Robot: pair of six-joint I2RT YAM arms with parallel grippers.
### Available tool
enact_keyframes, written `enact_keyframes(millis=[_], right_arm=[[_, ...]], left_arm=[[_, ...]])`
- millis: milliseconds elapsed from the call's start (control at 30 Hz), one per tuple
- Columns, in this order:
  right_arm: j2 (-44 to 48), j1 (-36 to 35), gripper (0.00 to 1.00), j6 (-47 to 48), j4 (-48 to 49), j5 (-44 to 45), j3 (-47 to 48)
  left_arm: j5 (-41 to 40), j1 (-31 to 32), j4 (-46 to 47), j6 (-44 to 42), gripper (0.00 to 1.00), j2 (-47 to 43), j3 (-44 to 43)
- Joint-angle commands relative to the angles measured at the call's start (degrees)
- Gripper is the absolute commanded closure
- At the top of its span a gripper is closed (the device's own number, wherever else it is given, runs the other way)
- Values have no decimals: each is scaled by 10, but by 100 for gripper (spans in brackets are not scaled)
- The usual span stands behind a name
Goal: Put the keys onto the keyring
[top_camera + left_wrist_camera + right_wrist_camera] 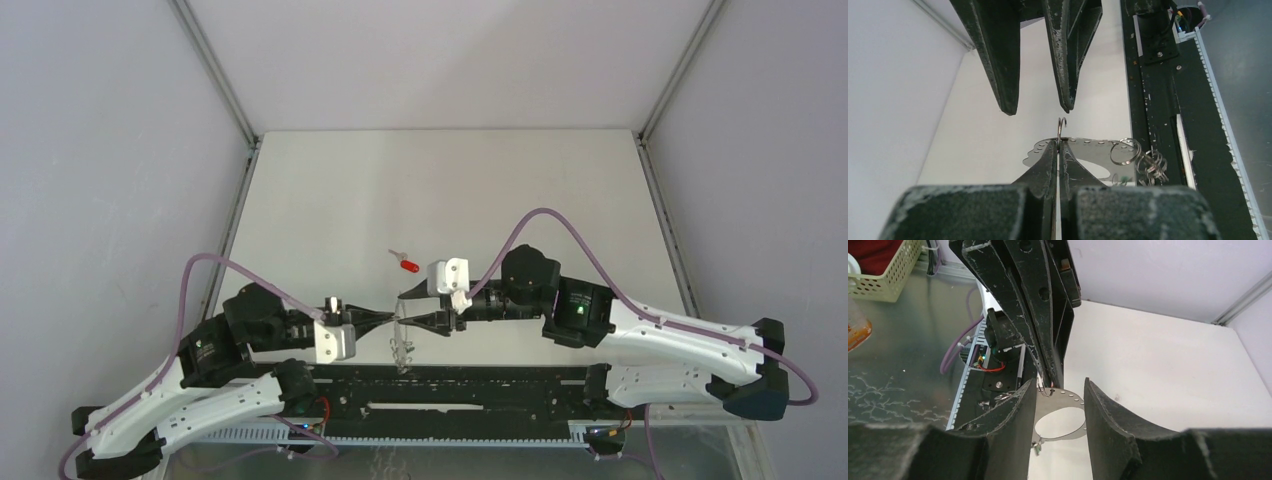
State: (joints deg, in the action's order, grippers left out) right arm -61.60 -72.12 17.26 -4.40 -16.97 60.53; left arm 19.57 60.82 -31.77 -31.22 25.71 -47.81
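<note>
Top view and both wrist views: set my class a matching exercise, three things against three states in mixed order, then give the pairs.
Things:
1. left gripper
2. right gripper
3. red key

States:
A. lies loose on the table
B. jaws shut on the keyring
C. jaws apart

Pairs: 1-B, 2-C, 3-A

Can make out the blade of the tiny red-headed silver key [407, 265] from above, though small. Lose the near side of the thin perforated silver keyring loop [1093, 142] behind the closed left end effector [1058, 147]; catch only a speck of the green-headed key [1124, 177].
</note>
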Motion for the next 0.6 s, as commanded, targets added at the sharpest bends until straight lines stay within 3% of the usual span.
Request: enact_keyframes(millis=[0,267,567], right_arm=[[-2,-5,53,15,2,-26,28],[-8,-3,52,14,-32,-83,39],[-19,-3,53,15,-22,-49,40]], left_arm=[[21,3,36,22,100,2,-28],[16,3,38,31,100,-1,-28],[27,2,51,38,100,-2,-25]])
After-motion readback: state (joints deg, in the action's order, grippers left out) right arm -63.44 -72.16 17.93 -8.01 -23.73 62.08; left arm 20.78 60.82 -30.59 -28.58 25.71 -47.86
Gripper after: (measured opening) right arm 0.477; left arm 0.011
